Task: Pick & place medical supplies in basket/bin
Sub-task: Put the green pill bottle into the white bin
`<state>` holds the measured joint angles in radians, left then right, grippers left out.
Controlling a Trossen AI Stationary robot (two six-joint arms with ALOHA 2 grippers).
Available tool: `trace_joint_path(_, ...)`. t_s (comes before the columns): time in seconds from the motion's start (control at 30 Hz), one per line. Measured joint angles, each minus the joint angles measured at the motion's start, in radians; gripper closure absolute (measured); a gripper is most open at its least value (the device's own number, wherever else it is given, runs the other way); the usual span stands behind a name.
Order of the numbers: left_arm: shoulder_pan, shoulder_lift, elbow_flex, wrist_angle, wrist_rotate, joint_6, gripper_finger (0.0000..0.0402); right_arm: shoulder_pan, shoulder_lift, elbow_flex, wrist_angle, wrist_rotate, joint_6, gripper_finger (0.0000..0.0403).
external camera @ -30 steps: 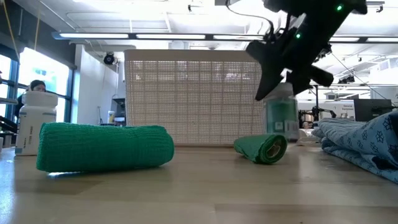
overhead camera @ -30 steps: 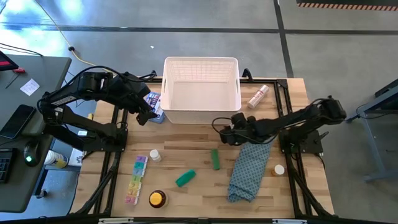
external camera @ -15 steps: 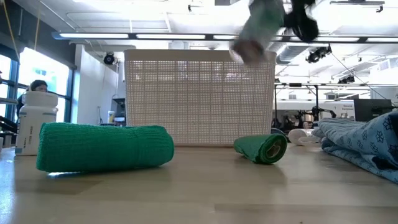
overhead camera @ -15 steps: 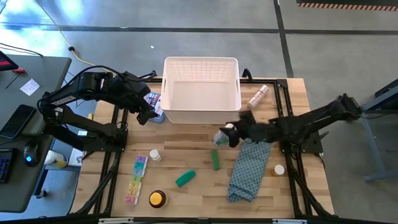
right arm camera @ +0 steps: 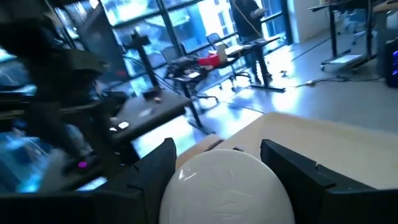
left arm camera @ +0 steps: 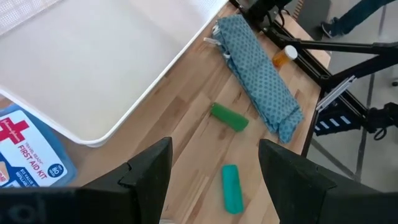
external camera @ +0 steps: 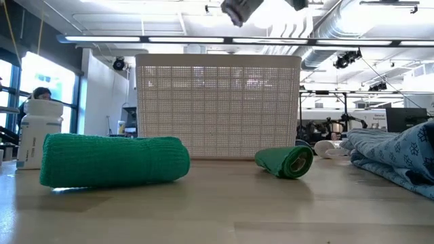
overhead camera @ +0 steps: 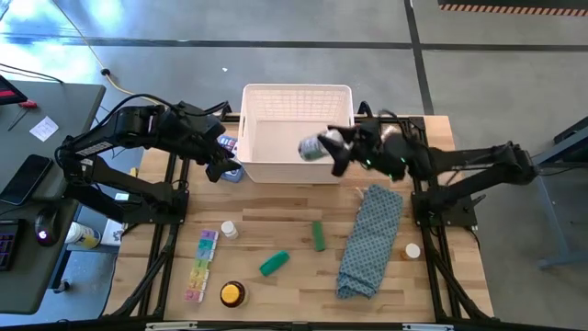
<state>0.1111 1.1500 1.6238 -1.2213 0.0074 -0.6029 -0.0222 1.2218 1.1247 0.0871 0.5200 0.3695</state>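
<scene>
1. the white-capped bottle was held up in the air over the white basket, near the basket's front right part, lying on its side with its white cap pointing toward the right edge of the table.
2. the right gripper had its two fingers pinched on that bottle, one on each side; the arm reached in from the right edge of the table, above the basket's right wall.
3. in the low view the bottle showed well above the basket's lattice wall, clear of its rim.
4. the basket stood at the middle of the table's far edge, its floor bare where it could be seen.
5. the left gripper hung just off the basket's front left corner with its fingers spread apart and nothing between them, above the blue-white red-cross pack, which lay against the basket's left wall.
6. on the wooden table, two green tubes lay in front of the basket: one near the middle, the other closer to the near edge.
7. a rainbow pill organiser strip ran toward the near left corner, with a small white-capped bottle beside its far end and a round yellow tin by its near end.
8. the blue patterned cloth stretched along the right half of the table, another bottle beside it toward the right edge.
9. a pinkish tube lay to the right of the basket, near the far right corner.
</scene>
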Motion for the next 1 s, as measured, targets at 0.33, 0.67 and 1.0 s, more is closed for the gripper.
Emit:
trace_joint_path(0.33, 0.0, 0.0, 0.0, 0.002, -0.036, -0.012, 0.0131, -0.295, 0.252, 0.324, -0.309, -0.37, -0.151, 0.0185)
trace_joint_path(0.67, 0.0, 0.0, 0.0, 0.026, -0.222, -0.107, 0.0131, -0.441, 0.447, 0.428, -0.389, -0.448, -0.287, 0.0189)
trace_joint_path(1.0, 0.0, 0.0, 0.0, 0.183, -0.252, -0.079, 0.0131, -0.508, 0.559, 0.428, -0.417, -0.484, -0.192, 0.0193)
